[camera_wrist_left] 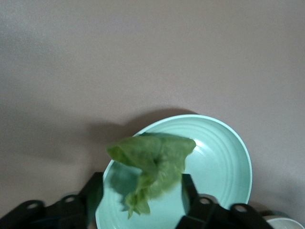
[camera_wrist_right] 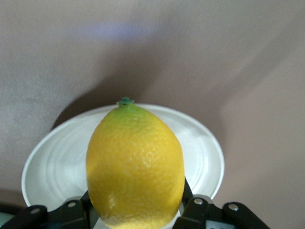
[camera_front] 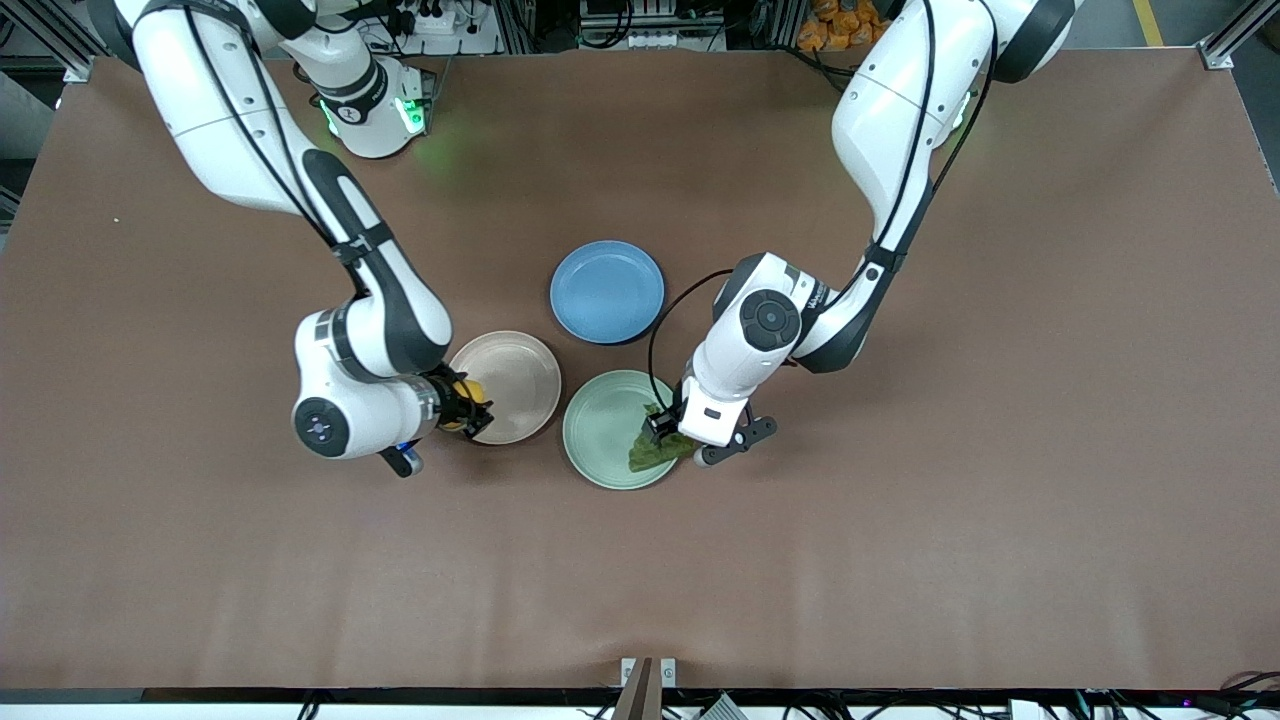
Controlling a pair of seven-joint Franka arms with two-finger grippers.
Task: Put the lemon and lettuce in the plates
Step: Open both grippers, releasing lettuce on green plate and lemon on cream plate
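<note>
My right gripper [camera_front: 470,408] is shut on the yellow lemon [camera_front: 468,390] and holds it over the edge of the beige-pink plate [camera_front: 520,370]. In the right wrist view the lemon [camera_wrist_right: 136,167] fills the space between the fingers, with the plate [camera_wrist_right: 57,162] under it. My left gripper [camera_front: 662,425] is over the mint green plate [camera_front: 600,420] with its fingers spread wide. The dark green lettuce [camera_front: 655,450] sits on that plate's rim by the gripper. In the left wrist view the lettuce [camera_wrist_left: 152,162] lies loose below the open fingers [camera_wrist_left: 188,186] on the mint plate [camera_wrist_left: 224,162].
A blue plate [camera_front: 607,291] lies beside the two plates, farther from the front camera. The brown table mat [camera_front: 900,550] spreads wide around the plates.
</note>
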